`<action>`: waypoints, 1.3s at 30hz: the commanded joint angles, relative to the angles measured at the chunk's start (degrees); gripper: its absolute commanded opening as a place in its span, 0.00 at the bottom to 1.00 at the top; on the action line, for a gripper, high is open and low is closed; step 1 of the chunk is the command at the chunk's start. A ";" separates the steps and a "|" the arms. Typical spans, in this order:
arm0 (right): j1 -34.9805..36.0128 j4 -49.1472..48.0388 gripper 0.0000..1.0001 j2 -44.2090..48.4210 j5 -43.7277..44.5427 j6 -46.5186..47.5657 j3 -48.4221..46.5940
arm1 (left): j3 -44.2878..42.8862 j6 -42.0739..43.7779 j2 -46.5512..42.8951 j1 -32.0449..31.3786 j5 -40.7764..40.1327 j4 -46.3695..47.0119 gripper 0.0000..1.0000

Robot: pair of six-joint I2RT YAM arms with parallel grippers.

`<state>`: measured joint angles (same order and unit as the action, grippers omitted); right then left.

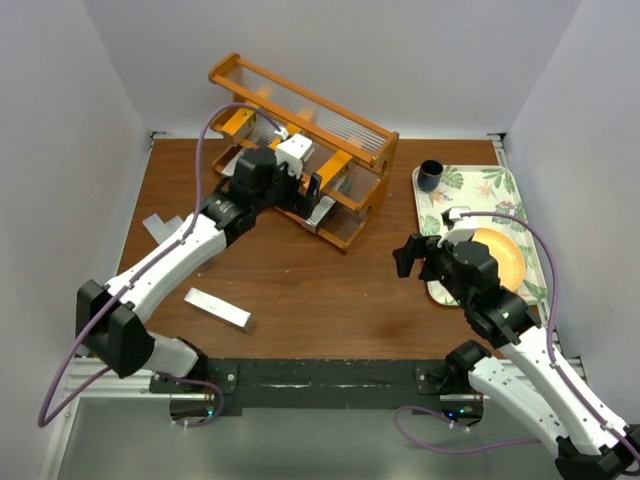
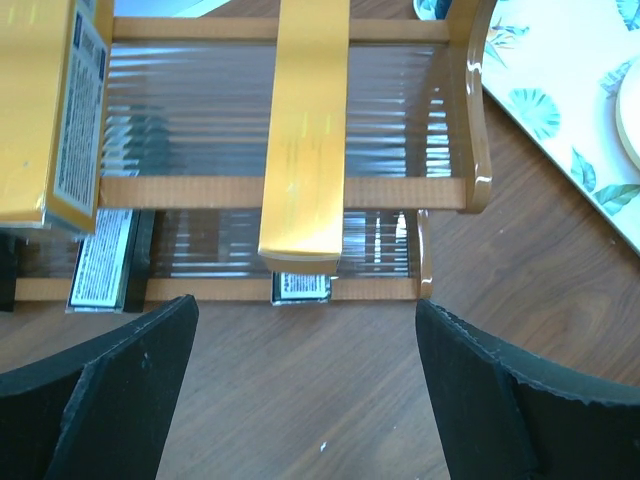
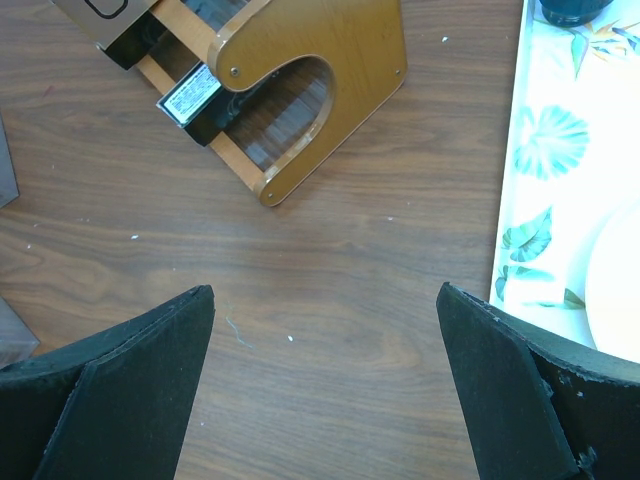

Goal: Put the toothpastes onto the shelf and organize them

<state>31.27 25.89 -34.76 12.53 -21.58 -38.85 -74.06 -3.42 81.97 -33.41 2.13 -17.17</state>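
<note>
The left tool is spread wide and holds nothing. It hovers just in front of the shelf. Straight ahead of it an orange carton lies on the ribbed tier, long axis pointing away from the fingers. Another orange carton sits to its left, and dark-ended cartons lie on the tier below.

The right tool is also spread and empty. It hangs over bare table beside the leaf-patterned tray.

Three cartons are not yet shelved. A silver carton lies flat beside the left forearm, long axis slanting from far-left to near-right. Two grey cartons lie near the left wall. All are behind the left tool and well apart from the right one, so the left arm looks better placed to fetch them. The table is dark wood, boxed in by plain white walls.
</note>
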 commanded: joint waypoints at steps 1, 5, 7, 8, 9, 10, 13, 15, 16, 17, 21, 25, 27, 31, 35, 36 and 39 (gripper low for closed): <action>0.02 -1.46 0.98 0.40 0.56 0.32 0.27 | 7.59 -1.50 -6.29 -0.08 -1.96 10.21 0.94; 0.02 -1.72 0.98 0.31 0.38 0.40 0.36 | 12.62 -2.29 -9.81 -0.08 -4.59 13.04 0.87; 0.02 -1.63 0.98 -0.30 0.04 0.40 0.18 | 13.85 -2.56 -10.17 -0.17 -4.94 13.21 0.83; 0.02 -1.72 0.98 -0.39 0.12 0.40 0.18 | 14.03 -2.64 -10.17 -0.08 -5.47 13.13 0.81; 0.02 -1.72 0.98 -0.22 0.12 0.40 0.18 | 14.21 -2.64 -10.17 -0.08 -5.64 13.04 0.79; 0.02 -1.72 0.98 -0.13 0.12 0.40 0.27 | 14.56 -2.73 -9.99 -0.08 -5.82 13.04 0.75; 0.02 -1.90 0.98 0.05 0.30 0.31 0.44 | 14.47 -2.47 -8.94 -0.08 -6.70 14.00 0.64; 0.11 -1.90 0.98 -0.04 0.12 0.31 0.36 | 14.04 -2.29 -7.19 -0.08 -7.49 14.70 0.60; 0.02 -1.90 0.98 -0.22 0.12 0.31 0.35 | 12.99 -2.29 -6.48 -0.17 -7.67 14.71 0.59; 0.02 -1.81 0.98 -0.22 0.12 0.40 0.27 | 12.37 -2.21 -4.74 -0.17 -7.84 14.71 0.58; 0.02 -1.81 0.98 -0.04 0.21 0.40 0.35 | 9.73 -1.68 -0.51 -0.08 -8.55 14.44 0.57; 0.02 -1.81 0.98 -0.04 0.21 0.40 0.35 | 6.14 -1.06 3.19 -0.08 -9.25 13.30 0.56; 0.02 -1.81 0.98 -0.04 0.21 0.31 0.35 | 5.25 -0.97 4.51 -0.08 -9.25 13.30 0.56; 0.02 -1.89 0.98 -0.04 0.21 0.31 0.35 | 3.49 -0.45 5.65 -0.17 -8.64 14.18 0.55; 0.02 -1.81 0.98 -0.04 0.30 0.40 0.36 | 1.56 -0.36 7.76 -0.08 -7.32 13.57 0.54; 0.02 -1.81 0.98 -0.04 0.38 0.40 0.35 | 1.29 -0.36 8.02 -0.08 -7.06 13.48 0.54; 0.02 -1.72 0.98 0.13 0.39 0.31 0.35 | 0.24 -0.45 8.81 -0.08 -6.88 12.78 0.54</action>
<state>31.27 25.80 -34.87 12.51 -21.58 -38.85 -70.76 -4.84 89.80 -33.41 -5.61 -5.39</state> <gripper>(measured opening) 0.981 0.544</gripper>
